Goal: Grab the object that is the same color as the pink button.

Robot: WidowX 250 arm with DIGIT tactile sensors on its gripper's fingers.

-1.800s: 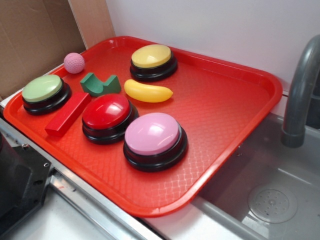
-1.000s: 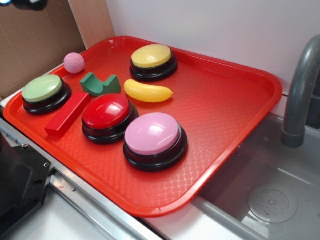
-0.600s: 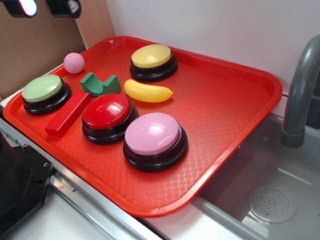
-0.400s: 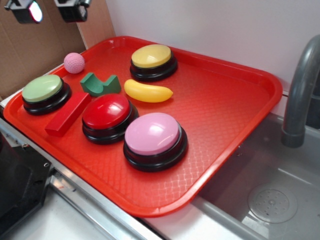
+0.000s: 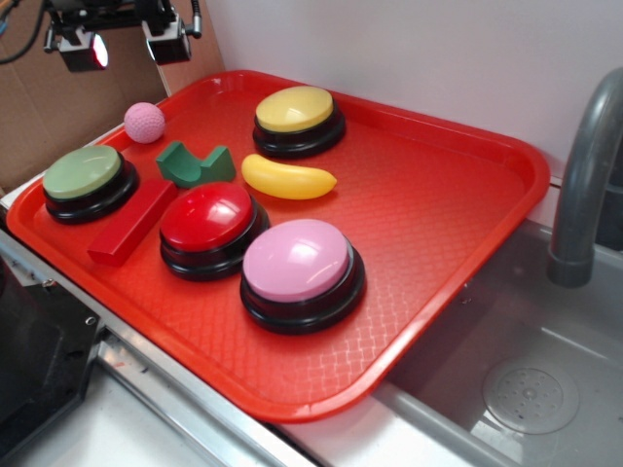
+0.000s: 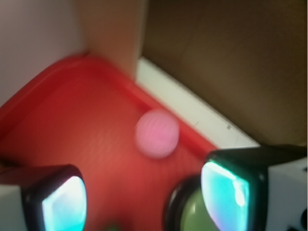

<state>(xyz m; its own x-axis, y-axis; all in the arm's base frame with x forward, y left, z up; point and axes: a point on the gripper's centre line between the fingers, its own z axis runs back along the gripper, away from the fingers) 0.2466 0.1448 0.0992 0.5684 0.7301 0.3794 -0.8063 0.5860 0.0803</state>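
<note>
The small pink ball (image 5: 144, 123) rests in the far left corner of the red tray (image 5: 438, 195). In the wrist view the ball (image 6: 157, 134) appears blurred, ahead of the fingers and roughly centred between them. My gripper (image 5: 125, 47) hangs open in the air above and behind the ball, nothing between its pads. In that wrist view the gripper (image 6: 147, 197) has its two fingers wide apart at the bottom edge. The large pink button (image 5: 300, 263) stands at the tray's front, far from the gripper.
On the tray also sit a green button (image 5: 86, 177), red button (image 5: 208, 220), yellow button (image 5: 296, 112), green block (image 5: 193, 163), red block (image 5: 132, 222) and yellow banana (image 5: 288, 178). Cardboard (image 5: 58, 107) rises behind the tray's left corner. A sink and faucet (image 5: 584, 185) lie to the right.
The gripper has come in from the top left and dropped lower, toward the pink ball. Nothing on the tray has moved.
</note>
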